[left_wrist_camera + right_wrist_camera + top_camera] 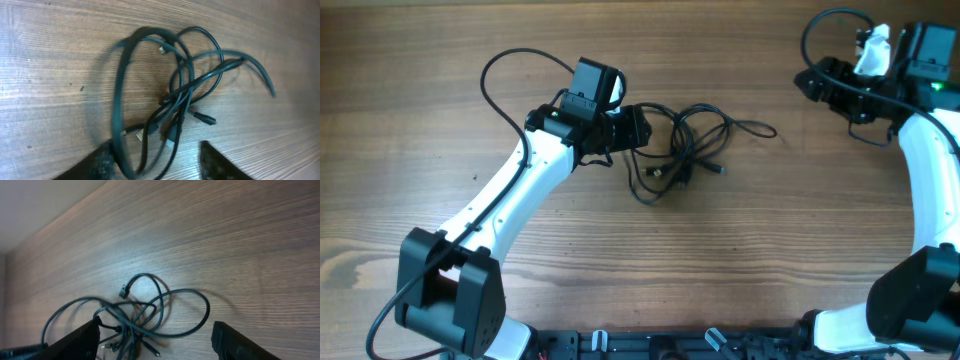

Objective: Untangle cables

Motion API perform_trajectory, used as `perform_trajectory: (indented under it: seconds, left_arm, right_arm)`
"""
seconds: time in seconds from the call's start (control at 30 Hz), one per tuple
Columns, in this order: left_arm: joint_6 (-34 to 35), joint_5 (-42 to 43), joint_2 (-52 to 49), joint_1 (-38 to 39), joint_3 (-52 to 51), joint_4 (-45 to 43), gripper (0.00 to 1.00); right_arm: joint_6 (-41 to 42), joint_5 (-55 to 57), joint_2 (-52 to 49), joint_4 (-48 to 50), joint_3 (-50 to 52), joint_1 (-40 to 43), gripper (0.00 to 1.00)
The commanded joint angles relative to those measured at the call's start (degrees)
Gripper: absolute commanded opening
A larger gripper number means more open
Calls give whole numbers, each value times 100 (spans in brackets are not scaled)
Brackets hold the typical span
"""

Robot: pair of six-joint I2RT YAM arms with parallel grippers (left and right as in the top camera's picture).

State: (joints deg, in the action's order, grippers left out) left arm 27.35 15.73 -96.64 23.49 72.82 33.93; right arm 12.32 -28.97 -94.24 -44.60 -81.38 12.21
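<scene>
The cables [685, 148] are thin black cords lying in a tangle of loose loops on the wooden table, with one end trailing right. My left gripper [640, 133] is open at the left edge of the tangle. In the left wrist view the cables [170, 95] fill the middle, and a loop lies between the open fingers [157, 167]. My right gripper [817, 82] is far off at the back right, away from the cables. In the right wrist view its fingers [155, 345] are wide open and empty, with the cables [145, 315] seen at a distance between them.
The wooden table [770, 230] bears only the cables. Thicker black wires loop off the left arm [505, 85] and off the right arm [820, 30]. The arm bases stand at the front left [450, 290] and front right [910, 300].
</scene>
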Motion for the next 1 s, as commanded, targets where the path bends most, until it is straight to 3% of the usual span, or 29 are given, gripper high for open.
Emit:
perform_trajectory:
  seconds: [0.0,0.1,0.17,0.23,0.33,0.5,0.7,0.9,0.97]
  left_arm:
    - [-470,24,160,-184,247,273,72]
    - [-90,-295,219,-597,929,1147,78]
    - [693,-553,223,-1150,1121,1733,77]
    - [1001,-525,201,-1593,1119,2022,73]
    - [1047,-468,177,-2304,1119,2369,71]
    - [518,-422,175,-2730,1119,2417,70]
    - [262,-356,175,-2712,1119,2420,70]
    - [262,-356,105,-2708,1075,2422,70]
    - [260,-358,101,-2708,1075,2422,70]
  right_arm:
    - [-164,15,83,-7,-122,-247,76]
    - [-164,-251,83,0,-122,-695,76]
    - [-164,-234,81,72,-122,-1274,76]
    - [11,37,59,249,-122,-1749,77]
    - [72,664,-168,758,-122,-2719,77]
    - [-1161,754,-1239,1366,-122,-3882,71]
    - [-2337,654,-1926,1416,-120,-4076,63]
    - [-3558,61,-2275,1405,-61,-4159,61]
    - [-3630,63,-2441,1467,-61,-4162,56]
